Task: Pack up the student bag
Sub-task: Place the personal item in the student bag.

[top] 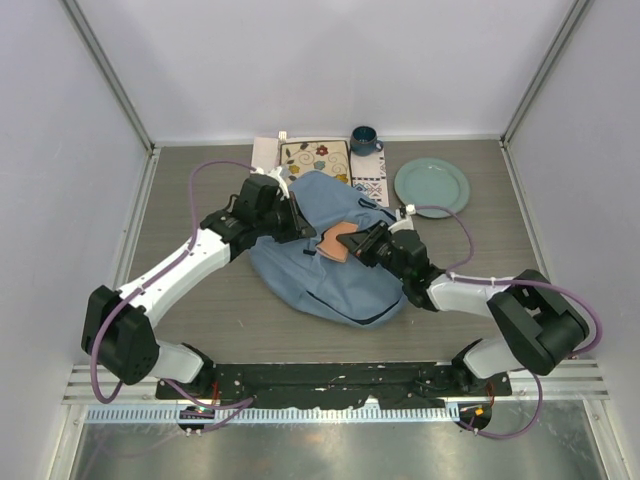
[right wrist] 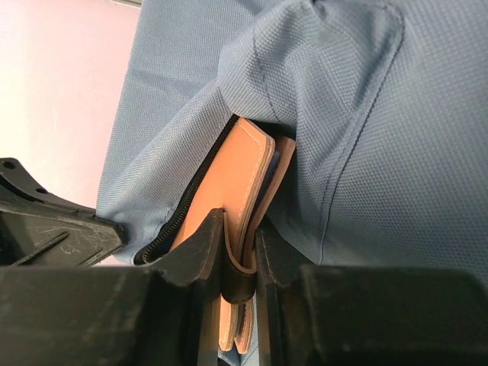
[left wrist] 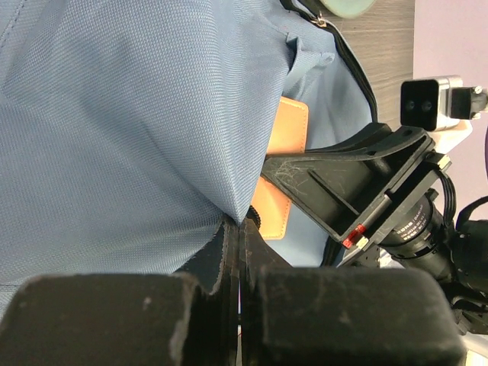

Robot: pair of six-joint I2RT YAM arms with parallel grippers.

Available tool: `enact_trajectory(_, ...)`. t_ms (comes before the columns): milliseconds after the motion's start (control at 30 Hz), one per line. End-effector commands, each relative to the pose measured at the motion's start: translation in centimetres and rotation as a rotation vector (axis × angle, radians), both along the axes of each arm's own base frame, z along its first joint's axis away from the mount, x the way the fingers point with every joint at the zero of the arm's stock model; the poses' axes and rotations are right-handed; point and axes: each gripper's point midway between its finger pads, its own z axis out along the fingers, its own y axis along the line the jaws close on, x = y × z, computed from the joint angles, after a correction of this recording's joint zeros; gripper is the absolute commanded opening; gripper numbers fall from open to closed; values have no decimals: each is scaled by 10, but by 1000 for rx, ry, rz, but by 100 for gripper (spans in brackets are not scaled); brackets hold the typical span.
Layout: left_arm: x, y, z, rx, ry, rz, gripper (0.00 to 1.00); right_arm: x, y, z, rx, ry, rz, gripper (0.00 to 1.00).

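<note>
The light-blue student bag point(top: 325, 265) lies in the middle of the table. My left gripper point(top: 297, 224) is shut on the edge of the bag's fabric point(left wrist: 152, 114) and holds the flap up. My right gripper point(top: 362, 243) is shut on an orange leather case point(top: 340, 243). In the right wrist view the case point(right wrist: 240, 179) sits partly inside the bag's zipped opening point(right wrist: 175, 221), with blue fabric point(right wrist: 366, 114) draped over its far end. The case also shows in the left wrist view point(left wrist: 286, 152), under the lifted flap.
At the back of the table stand a patterned cloth mat point(top: 315, 157), a dark blue mug point(top: 364, 139), a pale green plate point(top: 431, 186) and a patterned card point(top: 368, 190). White walls enclose the table on three sides.
</note>
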Motion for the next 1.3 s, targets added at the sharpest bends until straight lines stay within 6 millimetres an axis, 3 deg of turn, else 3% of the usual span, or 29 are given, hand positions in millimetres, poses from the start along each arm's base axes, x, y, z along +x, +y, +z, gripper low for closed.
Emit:
enact_trajectory(0, -12, -20, 45, -129, -87, -120, 0, 37, -39, 24, -160, -172, -191, 3)
enact_trajectory(200, -17, -29, 37, -125, -75, -207, 0, 44, -23, 45, -182, -228, -124, 4)
enact_trajectory(300, -17, -30, 31, -102, -66, -227, 3, 48, -26, 42, -183, -203, -155, 4)
enact_trajectory(433, -16, -28, 24, -76, -52, -231, 13, 47, -29, 36, -109, -163, -197, 2)
enact_trajectory(467, -15, -28, 22, -71, -49, -232, 14, 47, -31, 34, -94, -154, -209, 2)
enact_trajectory(500, -15, -28, 19, -62, -45, -232, 14, 50, -31, 45, -48, -194, -228, 2)
enact_trajectory(600, -15, -27, 10, -48, -21, -233, 11, 54, -30, 37, -35, -196, -240, 2)
enact_trajectory(767, -9, -29, 10, -54, -26, -208, 13, 44, 15, 53, 60, -240, -68, 2)
enact_trajectory(933, 1, -28, 15, -48, -48, -164, 20, 22, 51, 54, 80, -241, 46, 3)
enact_trajectory(1133, 5, -22, 19, -31, -60, -121, 29, 30, 68, 44, -2, -241, 96, 8)
enact_trajectory(1200, 6, -17, 22, -23, -77, -101, 34, 34, 68, 22, -84, -185, 100, 12)
enact_trajectory(1267, 5, -10, 29, -11, -105, -76, 38, 49, 67, 13, -167, -183, 60, 16)
